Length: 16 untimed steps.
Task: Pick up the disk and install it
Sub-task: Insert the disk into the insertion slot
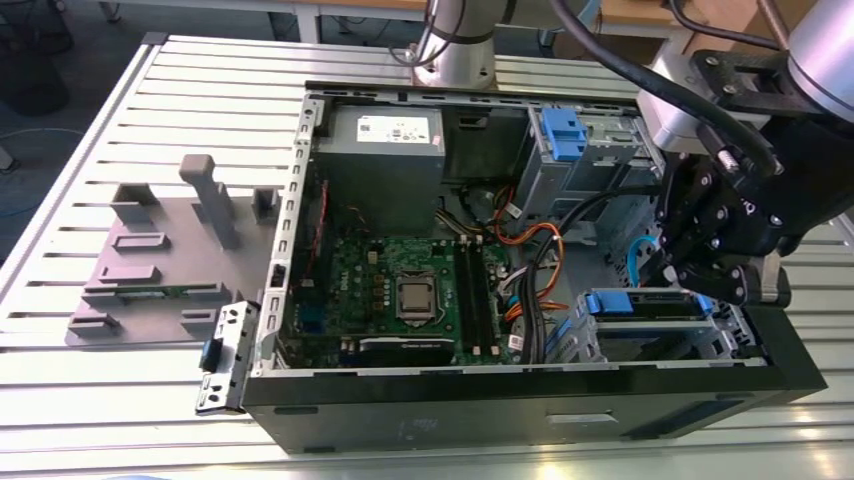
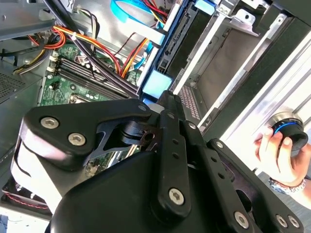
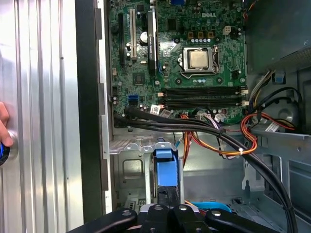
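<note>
The disk [image 1: 657, 304] lies in the drive cage at the near corner of the open computer case [image 1: 534, 405], on the exterior view's right; its blue rail end [image 1: 617, 300] faces the motherboard. My gripper [image 1: 717, 288] reaches down onto the end of the disk nearest the case wall. In the first wrist view the blue end of the disk [image 3: 165, 167] sticks out just past my gripper [image 3: 168, 209], whose jaws stand close together on the disk. The second wrist view shows the gripper [image 2: 167, 97] next to the disk's light blue tab [image 2: 156, 83].
The motherboard [image 1: 400, 290], black and orange cables [image 1: 534, 240], a grey power-supply box [image 1: 380, 140] and a second blue-latched bay [image 1: 563, 135] fill the case. A grey fixture [image 1: 160, 260] stands on the slatted table. A person's hand [image 2: 279, 153] holds a round knob beside the case.
</note>
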### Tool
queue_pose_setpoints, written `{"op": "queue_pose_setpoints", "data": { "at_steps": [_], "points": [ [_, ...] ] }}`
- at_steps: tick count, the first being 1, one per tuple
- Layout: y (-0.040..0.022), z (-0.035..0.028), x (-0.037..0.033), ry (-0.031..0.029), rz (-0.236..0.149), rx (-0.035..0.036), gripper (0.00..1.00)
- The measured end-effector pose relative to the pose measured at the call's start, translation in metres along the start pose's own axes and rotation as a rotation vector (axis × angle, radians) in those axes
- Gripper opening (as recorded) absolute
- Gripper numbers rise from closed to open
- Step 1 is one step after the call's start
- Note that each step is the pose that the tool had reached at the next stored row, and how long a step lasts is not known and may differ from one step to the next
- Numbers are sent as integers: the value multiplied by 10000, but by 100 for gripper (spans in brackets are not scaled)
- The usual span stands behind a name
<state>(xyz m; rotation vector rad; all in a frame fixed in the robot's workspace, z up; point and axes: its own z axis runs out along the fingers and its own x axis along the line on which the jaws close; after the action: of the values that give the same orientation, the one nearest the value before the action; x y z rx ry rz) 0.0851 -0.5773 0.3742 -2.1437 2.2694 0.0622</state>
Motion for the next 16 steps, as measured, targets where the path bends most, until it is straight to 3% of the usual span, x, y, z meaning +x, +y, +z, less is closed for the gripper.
{"op": "queue_pose_setpoints", "data": {
  "at_steps": [16],
  "points": [
    [-9,38,1,-1,0,0,11]
  ]
}}
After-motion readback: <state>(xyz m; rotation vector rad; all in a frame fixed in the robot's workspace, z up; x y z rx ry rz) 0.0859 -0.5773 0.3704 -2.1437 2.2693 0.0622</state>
